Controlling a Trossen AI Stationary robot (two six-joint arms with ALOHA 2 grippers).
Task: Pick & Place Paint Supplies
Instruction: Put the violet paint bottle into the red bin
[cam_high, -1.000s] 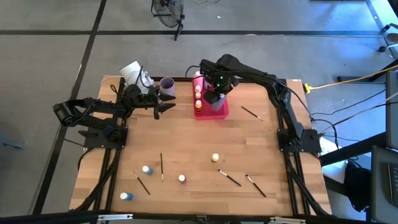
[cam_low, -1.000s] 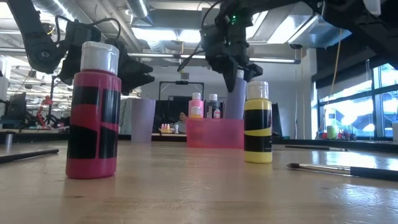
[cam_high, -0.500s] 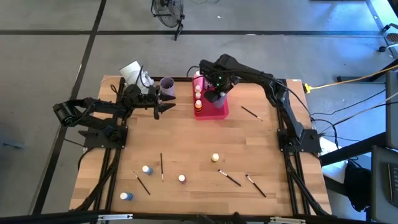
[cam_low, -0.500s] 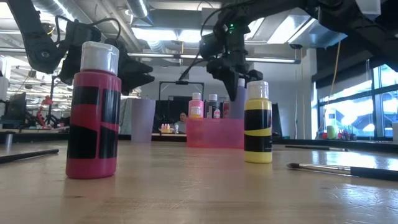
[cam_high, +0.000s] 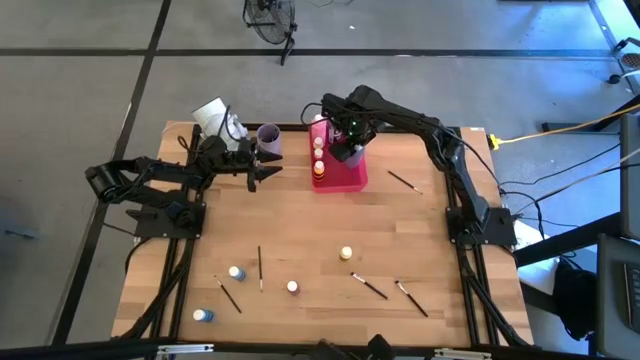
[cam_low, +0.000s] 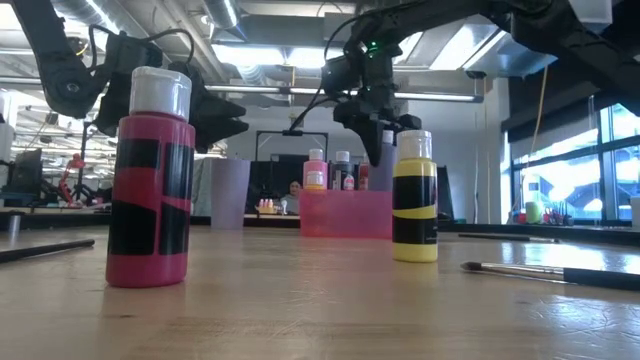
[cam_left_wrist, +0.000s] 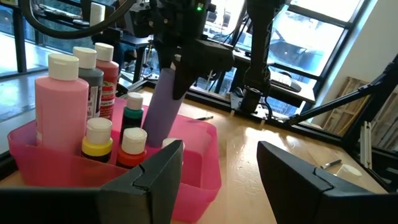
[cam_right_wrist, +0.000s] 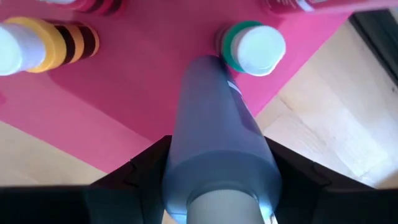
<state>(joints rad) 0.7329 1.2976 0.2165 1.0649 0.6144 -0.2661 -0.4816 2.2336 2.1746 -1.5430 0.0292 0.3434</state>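
Note:
My right gripper (cam_high: 345, 148) is over the pink tray (cam_high: 350, 182) at the far middle of the table, shut on a purple paint bottle (cam_left_wrist: 163, 102). Several capped bottles (cam_left_wrist: 62, 99) stand upright in the tray. My left gripper (cam_left_wrist: 221, 177) waits open and level to the tray's left, beside the lilac cup (cam_high: 268, 138), with nothing between its fingers. Loose bottles (cam_high: 346, 254) and thin dark paintbrushes (cam_high: 260, 268) stand and lie on the near half of the table. My right gripper pinches the purple bottle's upper body (cam_right_wrist: 217, 155), just below its cap, between its two fingers (cam_right_wrist: 146, 168). It comes from above, pointing down. The bottle hangs tilted, its lower end (cam_right_wrist: 202, 68) down inside the tray beside a green bottle (cam_right_wrist: 252, 46); whether it touches the floor I cannot tell.
A pink-red bottle (cam_low: 150, 180) and a yellow bottle (cam_low: 414, 200) stand close to the low camera. One brush (cam_high: 402, 180) lies right of the tray, others (cam_high: 412, 298) near the front right. A white object (cam_high: 212, 115) sits at the far left corner.
My right gripper has sunk a little over the tray with the purple bottle and tipped slightly; the bottle's lower end has gone down among the bottles in the tray.

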